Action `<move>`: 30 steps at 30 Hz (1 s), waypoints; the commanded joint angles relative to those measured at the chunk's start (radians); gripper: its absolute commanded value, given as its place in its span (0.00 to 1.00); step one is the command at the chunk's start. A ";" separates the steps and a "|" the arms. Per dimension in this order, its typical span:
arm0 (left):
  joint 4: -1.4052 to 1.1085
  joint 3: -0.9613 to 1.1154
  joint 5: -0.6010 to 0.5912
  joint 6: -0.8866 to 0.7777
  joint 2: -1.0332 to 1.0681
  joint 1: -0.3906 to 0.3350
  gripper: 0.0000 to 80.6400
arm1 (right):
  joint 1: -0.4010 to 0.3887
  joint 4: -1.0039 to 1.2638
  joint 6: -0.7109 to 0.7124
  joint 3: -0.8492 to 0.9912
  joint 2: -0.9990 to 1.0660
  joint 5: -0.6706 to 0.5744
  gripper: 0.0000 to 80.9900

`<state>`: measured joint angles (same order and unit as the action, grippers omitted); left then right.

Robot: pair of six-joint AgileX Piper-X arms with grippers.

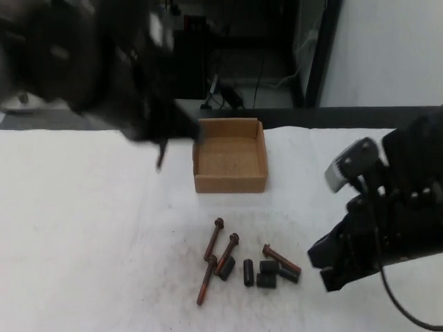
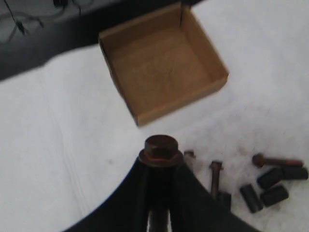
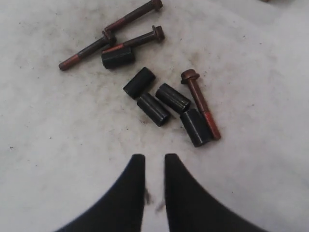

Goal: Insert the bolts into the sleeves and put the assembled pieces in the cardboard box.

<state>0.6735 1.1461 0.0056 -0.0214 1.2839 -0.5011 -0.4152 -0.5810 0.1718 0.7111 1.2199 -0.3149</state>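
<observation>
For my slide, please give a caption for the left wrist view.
Left gripper grips a bolt, with the cardboard box and loose sleeves beyond.

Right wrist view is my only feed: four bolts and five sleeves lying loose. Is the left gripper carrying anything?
Observer: Yes. The left gripper is shut on a bolt, whose head sticks out past the fingers.
Operator: Is anything in the cardboard box?
Observer: No. The cardboard box is empty, with its floor bare.
Operator: Where does the box sit relative to my pile?
Observer: In the high view it stands beyond the sleeves, farther from the arms, with a gap between it and them.
</observation>
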 commanded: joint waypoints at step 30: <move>-0.236 -0.659 -0.201 -0.087 -0.653 0.020 0.00 | -0.201 -0.201 0.194 0.402 0.418 0.160 0.32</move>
<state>0.4547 0.4843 -0.1894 -0.1115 0.6387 -0.4809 -0.6280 -0.7771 0.2873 1.1011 1.6440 -0.1563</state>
